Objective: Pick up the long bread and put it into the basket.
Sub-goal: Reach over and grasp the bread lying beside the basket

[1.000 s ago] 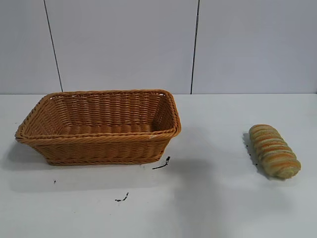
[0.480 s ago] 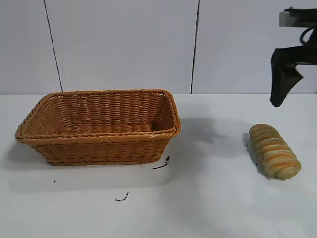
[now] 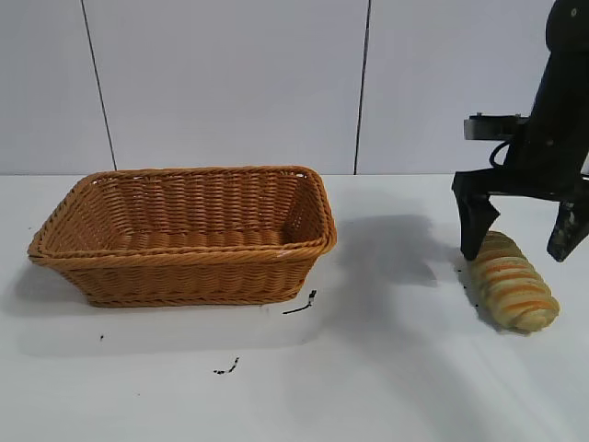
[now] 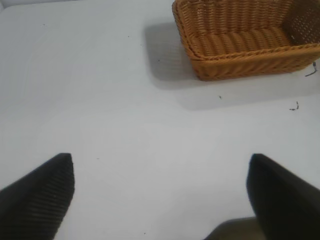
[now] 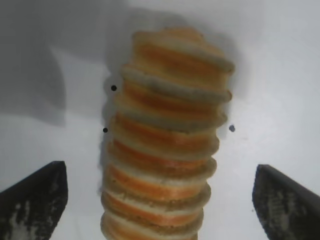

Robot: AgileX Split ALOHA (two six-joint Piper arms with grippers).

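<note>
The long bread, a ridged loaf with tan, cream and orange stripes, lies on the white table at the right. It also fills the right wrist view. My right gripper is open just above the loaf's far end, one finger on each side, not touching it. The orange-brown wicker basket stands at the left, empty; it also shows in the left wrist view. My left gripper is open and empty over bare table, away from the basket, and out of the exterior view.
Small black marks lie on the table in front of the basket. White table surface lies between basket and bread. A white panelled wall stands behind the table.
My right arm has come in from the upper right and dropped down until its open fingers straddle the bread's far end. Bread and basket have not moved.
</note>
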